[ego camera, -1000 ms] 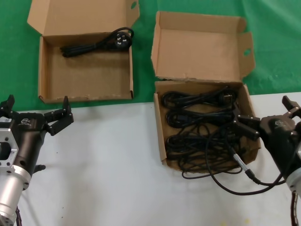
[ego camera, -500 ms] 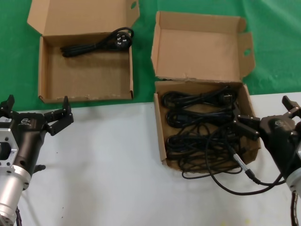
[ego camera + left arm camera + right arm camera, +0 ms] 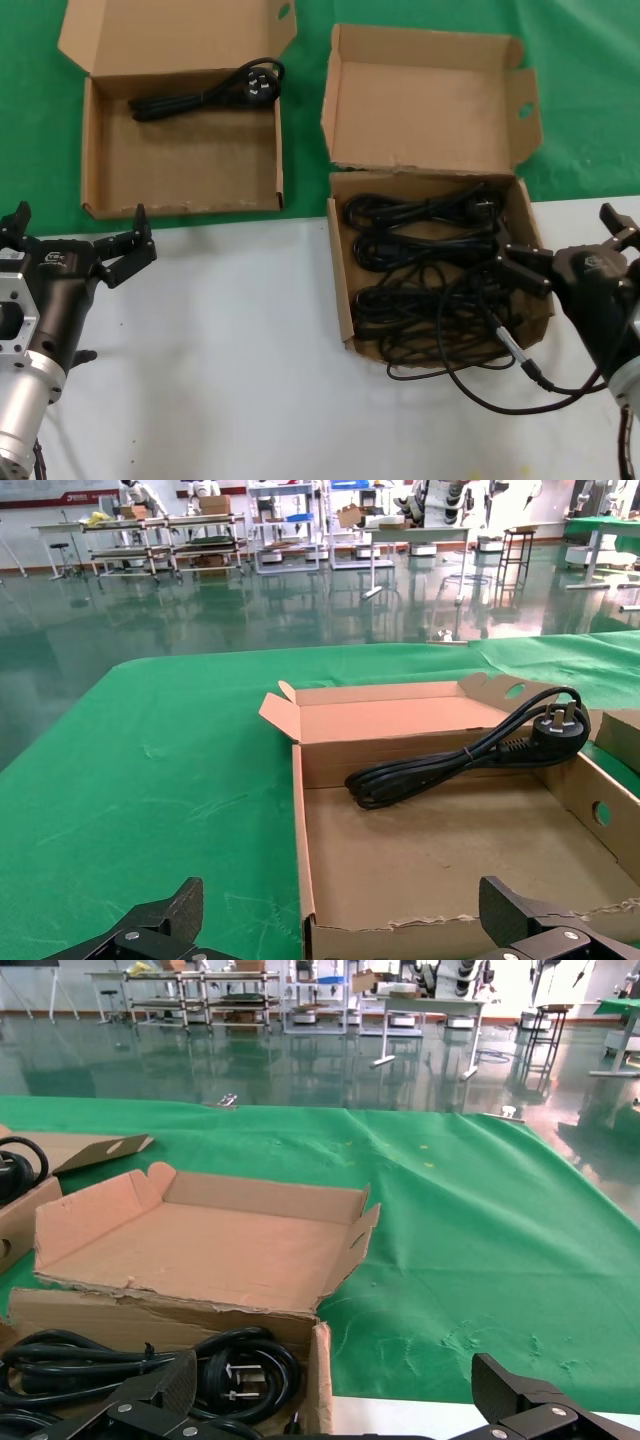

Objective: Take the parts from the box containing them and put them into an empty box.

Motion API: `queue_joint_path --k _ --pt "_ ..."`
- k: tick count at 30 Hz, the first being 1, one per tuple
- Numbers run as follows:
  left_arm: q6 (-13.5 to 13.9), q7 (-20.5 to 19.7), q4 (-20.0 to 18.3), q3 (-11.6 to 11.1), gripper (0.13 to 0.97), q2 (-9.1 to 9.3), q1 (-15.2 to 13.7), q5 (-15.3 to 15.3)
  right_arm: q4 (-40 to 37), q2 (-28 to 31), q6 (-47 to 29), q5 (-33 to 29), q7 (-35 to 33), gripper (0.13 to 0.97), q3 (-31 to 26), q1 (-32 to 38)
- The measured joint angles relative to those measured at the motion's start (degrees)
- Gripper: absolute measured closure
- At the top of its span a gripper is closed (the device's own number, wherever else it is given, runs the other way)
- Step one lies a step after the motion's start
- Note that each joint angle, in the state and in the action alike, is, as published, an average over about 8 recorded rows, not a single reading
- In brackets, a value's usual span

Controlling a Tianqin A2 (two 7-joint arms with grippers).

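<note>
Hovering my right gripper (image 3: pixel 572 243) at about 3 o'clock in the head view, fingers spread wide, right by the right wall of the full box (image 3: pixel 341 290). One finger (image 3: pixel 527 272) sits above the tangle of cords (image 3: pixel 425 270) inside, but I'm not holding anything. The cords are piled across the whole tray, plugs and loops all mixed up, and a loop or two spills over the front wall onto the white table (image 3: pixel 230 360). My own thin cable with the metal connector (image 3: pixel 521 360) trails on the table just in front of that box.

My left gripper (image 3: pixel 78 237) is parked at 9 o'clock, also spread open and holding nothing, just in front of the other box (image 3: pixel 95 165). That box sits at 11 o'clock on the green cloth (image 3: pixel 590 90) and already has one cord (image 3: pixel 205 93) lying along its back wall, plug (image 3: pixel 560 726) toward the full box. The two boxes stand side by side, lids folded back.
</note>
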Motion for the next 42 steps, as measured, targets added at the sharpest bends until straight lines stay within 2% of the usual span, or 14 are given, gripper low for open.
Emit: queue_joint_path --k 42 --pt "0.0 0.0 0.0 0.0 0.132 0.0 0.0 0.0 0.0 0.0 0.0 0.0 0.0 0.129 0.0 0.0"
